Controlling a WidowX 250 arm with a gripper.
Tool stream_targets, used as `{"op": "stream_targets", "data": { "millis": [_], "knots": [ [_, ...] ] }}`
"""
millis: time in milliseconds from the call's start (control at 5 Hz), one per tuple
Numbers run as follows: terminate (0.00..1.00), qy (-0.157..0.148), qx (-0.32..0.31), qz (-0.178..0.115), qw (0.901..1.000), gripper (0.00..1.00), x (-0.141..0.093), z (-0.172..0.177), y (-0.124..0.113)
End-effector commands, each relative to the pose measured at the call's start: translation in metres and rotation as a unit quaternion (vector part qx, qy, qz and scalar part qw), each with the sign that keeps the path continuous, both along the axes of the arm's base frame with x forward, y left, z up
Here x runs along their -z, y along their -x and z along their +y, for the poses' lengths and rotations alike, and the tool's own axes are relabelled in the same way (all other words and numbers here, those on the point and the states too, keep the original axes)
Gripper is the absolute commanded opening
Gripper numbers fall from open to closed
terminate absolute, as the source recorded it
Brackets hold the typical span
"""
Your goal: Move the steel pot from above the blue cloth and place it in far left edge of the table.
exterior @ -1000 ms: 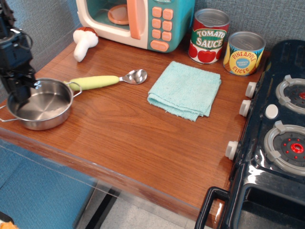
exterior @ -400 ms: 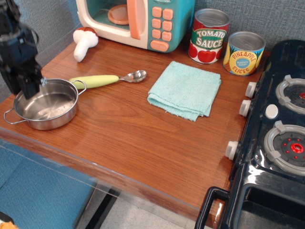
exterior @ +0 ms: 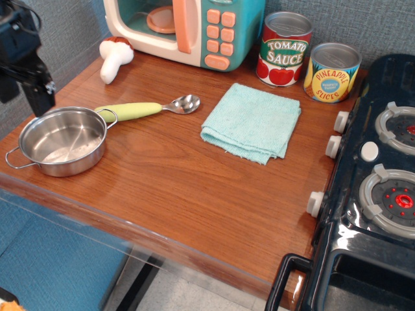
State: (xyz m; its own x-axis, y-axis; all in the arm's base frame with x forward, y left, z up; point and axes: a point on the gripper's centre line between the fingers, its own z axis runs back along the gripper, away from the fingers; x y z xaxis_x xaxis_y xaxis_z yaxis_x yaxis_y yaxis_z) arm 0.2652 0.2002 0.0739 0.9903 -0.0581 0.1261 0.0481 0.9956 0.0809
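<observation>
The steel pot stands upright and empty on the brown table at its far left edge, one loop handle toward the front left. The blue cloth lies folded in the middle right of the table with nothing on it. My black gripper hangs above and behind the pot's back left rim, apart from it. Its fingers are spread and hold nothing.
A spoon with a yellow-green handle lies just behind the pot, touching its right handle. A toy mushroom and toy microwave stand at the back. Tomato sauce and pineapple cans stand back right. A black toy stove fills the right.
My gripper has let go of the pot's rim and risen up and back. The pot shifted slightly right as it was set down, then stayed still.
</observation>
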Motion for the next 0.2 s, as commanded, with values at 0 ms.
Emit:
{"op": "stream_targets", "data": {
  "millis": [0],
  "knots": [
    [1.0, -0.016, -0.002, -0.022, 0.9996, 1.0, -0.0231, 0.0029, 0.005]
  ]
}}
